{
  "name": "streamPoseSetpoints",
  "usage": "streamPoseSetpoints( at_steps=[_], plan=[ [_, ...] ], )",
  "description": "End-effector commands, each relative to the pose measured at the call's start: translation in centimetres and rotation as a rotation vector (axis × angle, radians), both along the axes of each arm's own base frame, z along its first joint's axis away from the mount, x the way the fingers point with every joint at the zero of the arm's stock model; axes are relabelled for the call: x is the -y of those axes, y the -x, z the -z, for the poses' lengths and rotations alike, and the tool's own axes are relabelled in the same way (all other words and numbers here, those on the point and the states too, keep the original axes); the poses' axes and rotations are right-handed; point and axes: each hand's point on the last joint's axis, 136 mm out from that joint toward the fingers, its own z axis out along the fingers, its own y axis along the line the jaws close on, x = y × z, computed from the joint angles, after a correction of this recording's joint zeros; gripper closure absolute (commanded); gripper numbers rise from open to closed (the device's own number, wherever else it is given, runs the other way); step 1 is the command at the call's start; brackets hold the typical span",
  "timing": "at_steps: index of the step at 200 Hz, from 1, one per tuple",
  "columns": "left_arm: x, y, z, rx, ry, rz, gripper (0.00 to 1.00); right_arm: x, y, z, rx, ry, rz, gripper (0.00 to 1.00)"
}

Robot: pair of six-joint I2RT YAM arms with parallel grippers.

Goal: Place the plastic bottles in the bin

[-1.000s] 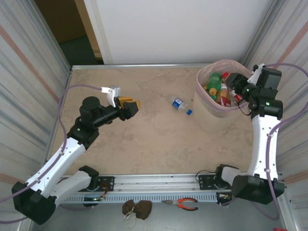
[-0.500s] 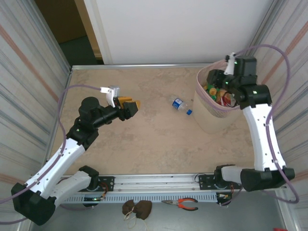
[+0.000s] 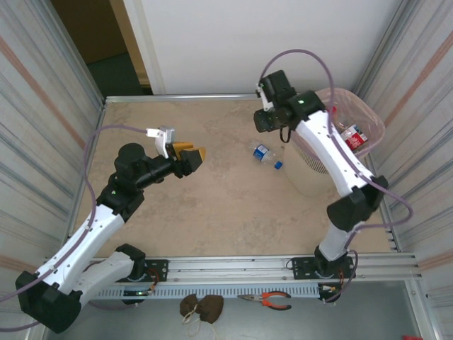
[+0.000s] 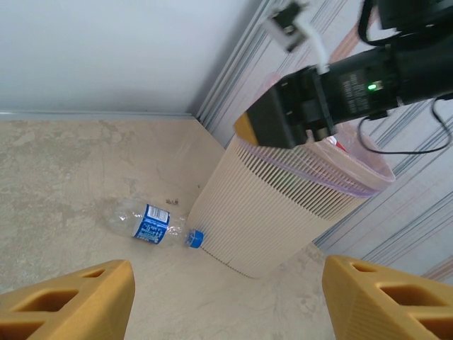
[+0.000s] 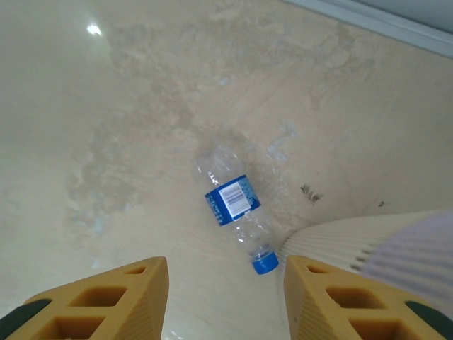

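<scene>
**Nearly there: one bottle left beside the bin**

A loose bottle [image 3: 267, 156] lies on its side on the table [image 3: 212, 212], just beside the bin [image 3: 308, 173], on the side of the bin that faces the left arm. It is clear with a blue label. Its blue cap points toward the bin's slatted wall and sits close to it, though I cannot tell if the two touch. Inside the bin, against the pink liner [image 3: 375, 124], a red-labelled bottle [image 3: 352, 136] shows, so the job looks close to finished.

The right gripper [image 3: 265, 122] hangs above the loose bottle, out past the bin's rim on that same side. Its wrist camera looks down at a slant, and the bottle sits framed between the two yellow fingers. They are partly open with nothing between them, which reads as a hand posed for a descent. The bottle lies diagonally to the line on which the fingers close (a slight wrist turn would probably give a squarer pinch across the body). The nearness of the bin's wall also leaves little room for the finger on that side.

The left gripper [image 3: 192, 156] is well apart from the bin, across the table, its fingers likewise parted and empty. It points toward the bin, likely parked there to leave the other arm room.
</scene>
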Motion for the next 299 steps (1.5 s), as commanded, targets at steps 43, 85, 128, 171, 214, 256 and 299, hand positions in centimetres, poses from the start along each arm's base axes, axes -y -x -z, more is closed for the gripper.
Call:
streamPoseSetpoints(
  at_steps=[43,85,128,171,214,256,299],
  plan=[
    [-0.9,0.3,-1.0,0.042,-0.016,-0.031,0.29,-0.6,-2.3,6.9,-0.14,0.336,-0.114,0.51],
    [-1.0,0.4,-0.8,0.035,-0.024,-0.035,0.29,-1.6,-4.2,11.3,-0.211,0.389,-0.144,0.49],
    [-1.1,0.4,-0.8,0.032,-0.026,-0.036,0.29,-2.5,-5.8,16.0,-0.265,0.421,-0.186,0.42],
    [-1.0,0.3,-0.8,0.027,-0.027,-0.035,0.29,-2.6,-6.6,20.1,-0.321,0.436,-0.201,0.32],
    [-1.0,0.2,-0.4,0.016,-0.025,-0.039,0.29,-1.4,-6.5,23.5,-0.399,0.464,-0.194,0.25],
    [-1.0,0.1,-0.3,0.011,-0.023,-0.039,0.29,-0.9,-6.0,25.4,-0.463,0.434,-0.189,0.3],
    [-1.0,0.2,-0.3,0.01,-0.022,-0.04,0.29,-1.2,-5.6,25.1,-0.476,0.388,-0.181,0.41]
  ],
)
